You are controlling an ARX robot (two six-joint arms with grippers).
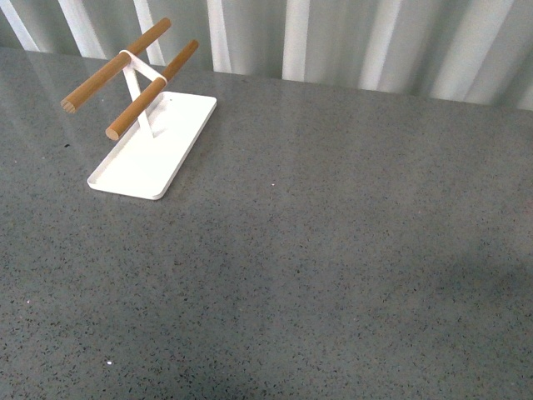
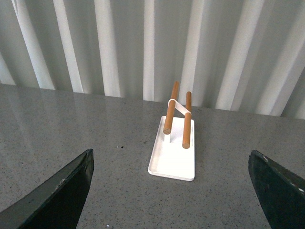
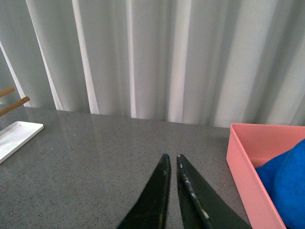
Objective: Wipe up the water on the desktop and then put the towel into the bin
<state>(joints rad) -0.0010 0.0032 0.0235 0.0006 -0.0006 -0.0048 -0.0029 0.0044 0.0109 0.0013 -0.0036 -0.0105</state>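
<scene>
Item: dark-grey speckled stone table (image 1: 333, 250), no water visible to me. Bright blue microfibre towel (image 3: 286, 179) lies inside pink plastic bin (image 3: 248, 164). Left gripper (image 2: 171, 191) spread wide, empty; right gripper (image 3: 172, 164) pressed together, empty. I judge task done; I'd hold both arms clear.

towel (image 3: 286, 183) and bin (image 3: 248, 167) cropped

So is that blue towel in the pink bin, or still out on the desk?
In. In the right wrist view the towel sits inside the pink bin, behind its near wall.
</scene>
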